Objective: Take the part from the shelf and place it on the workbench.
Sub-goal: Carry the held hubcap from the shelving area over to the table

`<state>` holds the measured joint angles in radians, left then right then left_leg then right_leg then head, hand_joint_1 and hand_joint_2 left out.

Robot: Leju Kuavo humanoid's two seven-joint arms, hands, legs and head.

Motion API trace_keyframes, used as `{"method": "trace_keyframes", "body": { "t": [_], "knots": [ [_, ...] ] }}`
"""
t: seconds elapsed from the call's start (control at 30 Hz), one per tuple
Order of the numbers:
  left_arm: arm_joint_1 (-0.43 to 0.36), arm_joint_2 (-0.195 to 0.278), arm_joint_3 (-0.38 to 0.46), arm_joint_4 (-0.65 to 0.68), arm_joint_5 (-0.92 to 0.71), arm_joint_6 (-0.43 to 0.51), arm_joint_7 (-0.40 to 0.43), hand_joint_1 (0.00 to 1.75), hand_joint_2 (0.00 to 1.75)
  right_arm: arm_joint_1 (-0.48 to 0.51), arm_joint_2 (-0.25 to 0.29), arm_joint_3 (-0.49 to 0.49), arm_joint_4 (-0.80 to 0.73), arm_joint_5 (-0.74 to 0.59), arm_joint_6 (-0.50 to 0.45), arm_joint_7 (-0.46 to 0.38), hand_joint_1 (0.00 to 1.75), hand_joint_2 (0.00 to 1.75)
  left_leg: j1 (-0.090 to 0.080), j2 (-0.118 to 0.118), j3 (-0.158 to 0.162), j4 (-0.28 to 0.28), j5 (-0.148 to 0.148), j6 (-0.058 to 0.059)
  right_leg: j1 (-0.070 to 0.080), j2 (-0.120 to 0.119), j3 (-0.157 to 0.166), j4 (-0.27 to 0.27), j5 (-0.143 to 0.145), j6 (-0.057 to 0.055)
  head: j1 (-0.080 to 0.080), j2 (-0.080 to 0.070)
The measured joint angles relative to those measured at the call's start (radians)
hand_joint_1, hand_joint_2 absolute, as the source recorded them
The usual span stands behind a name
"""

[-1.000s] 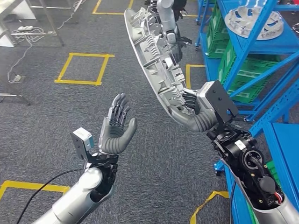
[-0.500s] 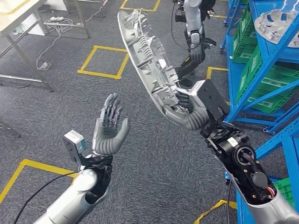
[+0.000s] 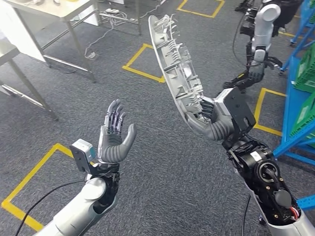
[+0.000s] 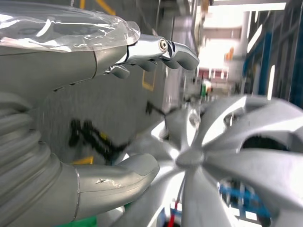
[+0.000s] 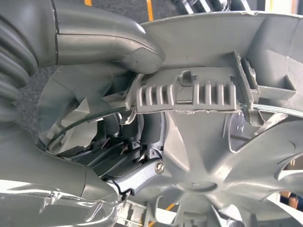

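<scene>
The right hand (image 3: 212, 120) grips the silver part (image 3: 174, 66) by its lower rim, holding it on edge above the carpet; the left hand (image 3: 113, 137), fingers spread, holds nothing. Carrying appears underway; next, reaching the workbench (image 3: 48, 7) and lowering it flat.

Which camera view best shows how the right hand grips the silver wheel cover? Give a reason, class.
The right wrist view: the right hand clamps the wheel cover at its rim, thumb over one face, darker fingers hooked through an opening. The head view shows the whole cover held edge-on. The left wrist view shows its spoked face, blurred.
</scene>
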<state>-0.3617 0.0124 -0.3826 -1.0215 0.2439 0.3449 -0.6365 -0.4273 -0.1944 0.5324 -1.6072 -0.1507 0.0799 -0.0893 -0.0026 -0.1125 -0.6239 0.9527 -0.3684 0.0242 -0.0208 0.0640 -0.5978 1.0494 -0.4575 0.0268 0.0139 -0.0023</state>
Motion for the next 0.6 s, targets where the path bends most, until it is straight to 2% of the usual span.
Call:
{"method": "trace_keyframes", "body": {
  "t": [0.03,0.07,0.13,0.17,0.2,0.27,0.3,0.33,0.37,0.4,0.43,0.5,0.53,0.57,0.6],
  "knots": [
    [0.004,0.001,0.003,0.0,-0.002,0.012,-0.001,0.0,1.75,0.001,-0.002,-0.003,0.0,0.0,-0.003,0.0,1.75,1.75,0.002,-0.013,-0.005,0.002,0.001,-0.004,-0.001,0.022,0.022,-0.048,0.013,-0.002,0.003,0.0],
    [0.009,0.003,0.006,0.0,-0.003,0.024,-0.002,0.0,1.75,0.004,-0.003,-0.006,-0.001,0.0,-0.006,0.0,1.75,1.75,0.004,-0.026,-0.01,0.002,0.003,-0.009,-0.001,0.034,0.034,-0.071,0.013,-0.004,0.006,0.0],
    [0.022,0.009,0.013,0.0,-0.004,0.04,-0.002,0.0,1.75,0.007,-0.003,-0.011,-0.002,0.0,-0.011,0.0,1.75,1.75,0.007,-0.052,-0.017,-0.002,0.011,-0.023,-0.002,0.013,0.048,-0.087,0.01,-0.008,0.009,0.0],
    [0.027,0.013,0.016,0.0,-0.005,0.046,-0.002,0.0,1.75,0.01,-0.003,-0.012,-0.002,0.001,-0.013,0.001,1.75,1.75,0.005,-0.042,-0.021,0.001,0.008,-0.029,-0.004,-0.001,0.052,-0.093,0.013,-0.013,0.008,0.0],
    [0.029,0.018,0.02,0.0,-0.005,0.05,-0.003,0.0,1.75,0.012,-0.003,-0.014,-0.003,0.001,-0.016,0.002,1.75,1.75,0.001,-0.016,-0.031,0.02,-0.006,-0.035,-0.005,-0.016,0.057,-0.1,0.017,-0.018,0.001,0.0],
    [0.032,0.024,0.024,0.0,-0.007,0.055,-0.003,0.0,1.75,0.019,-0.004,-0.021,-0.005,0.002,-0.02,0.004,1.75,1.75,-0.002,0.062,-0.08,0.123,-0.062,-0.044,-0.003,-0.047,0.063,-0.108,0.021,-0.025,-0.014,0.0],
    [0.035,0.026,0.026,0.0,-0.007,0.057,-0.002,0.0,1.75,0.023,-0.004,-0.025,-0.005,0.002,-0.022,0.004,1.75,1.75,0.001,0.087,-0.115,0.195,-0.094,-0.048,-0.001,-0.062,0.063,-0.108,0.02,-0.027,-0.019,0.0],
    [0.04,0.028,0.026,0.0,-0.008,0.059,-0.002,0.0,1.75,0.027,-0.005,-0.03,-0.006,0.002,-0.022,0.004,1.75,1.75,0.004,0.098,-0.146,0.257,-0.115,-0.051,0.001,-0.077,0.063,-0.108,0.019,-0.028,-0.021,0.0],
    [0.045,0.03,0.027,0.0,-0.008,0.061,-0.002,0.0,1.75,0.031,-0.005,-0.033,-0.006,0.002,-0.023,0.004,1.75,1.75,0.007,0.104,-0.162,0.29,-0.12,-0.054,0.001,-0.092,0.063,-0.108,0.018,-0.028,-0.023,0.0],
    [0.049,0.034,0.029,0.0,-0.008,0.063,-0.001,0.0,1.75,0.035,-0.006,-0.036,-0.006,0.002,-0.023,0.004,1.75,1.75,0.01,0.108,-0.157,0.28,-0.106,-0.056,0.001,-0.106,0.064,-0.108,0.016,-0.028,-0.027,0.0],
    [0.051,0.037,0.031,0.0,-0.008,0.066,-0.001,0.0,1.75,0.039,-0.006,-0.038,-0.006,0.002,-0.023,0.004,1.75,1.75,0.011,0.115,-0.129,0.229,-0.078,-0.057,0.001,-0.119,0.066,-0.108,0.014,-0.026,-0.031,0.0],
    [0.052,0.042,0.036,0.0,-0.008,0.072,0.0,0.0,1.75,0.044,-0.006,-0.043,-0.006,0.003,-0.024,0.005,1.75,1.75,0.007,0.157,-0.045,0.079,-0.021,-0.052,0.004,-0.142,0.071,-0.107,0.008,-0.019,-0.042,0.0],
    [0.053,0.044,0.038,-0.001,-0.008,0.077,0.002,0.0,1.75,0.045,-0.007,-0.047,-0.006,0.004,-0.024,0.005,1.75,1.75,0.002,0.172,-0.015,0.026,-0.007,-0.046,0.007,-0.152,0.073,-0.107,0.004,-0.015,-0.045,0.0],
    [0.056,0.047,0.04,-0.002,-0.007,0.081,0.004,0.0,1.75,0.046,-0.007,-0.052,-0.007,0.007,-0.025,0.004,1.75,1.75,-0.002,0.18,0.0,-0.001,-0.003,-0.039,0.011,-0.162,0.076,-0.106,0.001,-0.01,-0.047,0.0],
    [0.061,0.049,0.041,-0.003,-0.007,0.085,0.006,0.0,1.75,0.048,-0.008,-0.055,-0.008,0.01,-0.025,0.004,1.75,1.75,-0.006,0.172,0.002,-0.006,-0.006,-0.031,0.013,-0.172,0.078,-0.107,-0.002,-0.005,-0.046,0.0]
  ]
}}
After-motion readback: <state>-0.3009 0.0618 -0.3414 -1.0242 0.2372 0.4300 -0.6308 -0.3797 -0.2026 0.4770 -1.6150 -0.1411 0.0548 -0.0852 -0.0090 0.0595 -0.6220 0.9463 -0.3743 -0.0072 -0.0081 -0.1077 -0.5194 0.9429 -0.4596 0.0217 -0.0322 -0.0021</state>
